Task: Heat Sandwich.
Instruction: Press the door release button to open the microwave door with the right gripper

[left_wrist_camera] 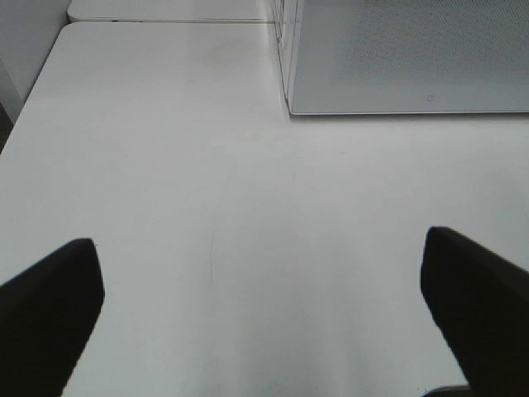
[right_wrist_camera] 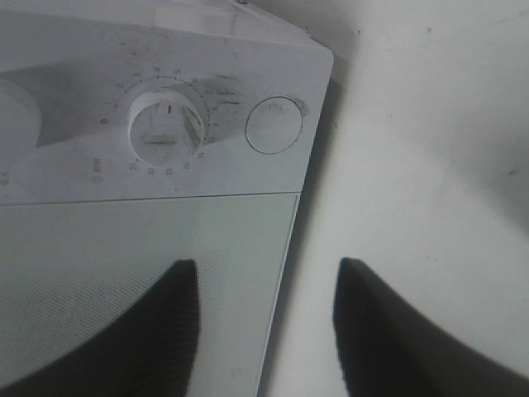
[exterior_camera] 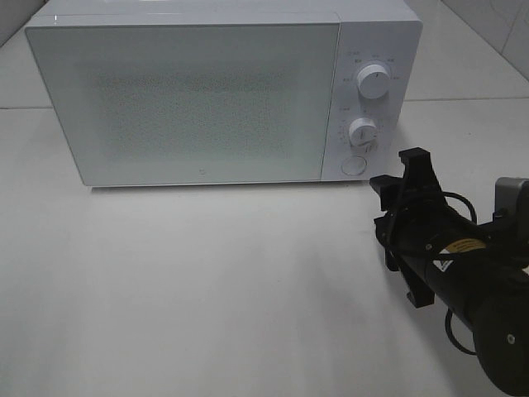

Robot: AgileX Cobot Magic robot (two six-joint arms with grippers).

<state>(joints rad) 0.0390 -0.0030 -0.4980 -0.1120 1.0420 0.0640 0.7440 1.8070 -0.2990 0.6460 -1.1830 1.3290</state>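
The right arm is black, with a looping cable, yellow and white stickers, and a dark-fingered right tool.

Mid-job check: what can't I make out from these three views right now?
- sandwich: in no view. The dotted screen of the microwave door hides whatever is inside.
- upper dial: markings too small in the exterior high view, and cut off at the edge in the right wrist view.
- left gripper: outside the exterior high frame. Only its fingertips show in the left wrist view.
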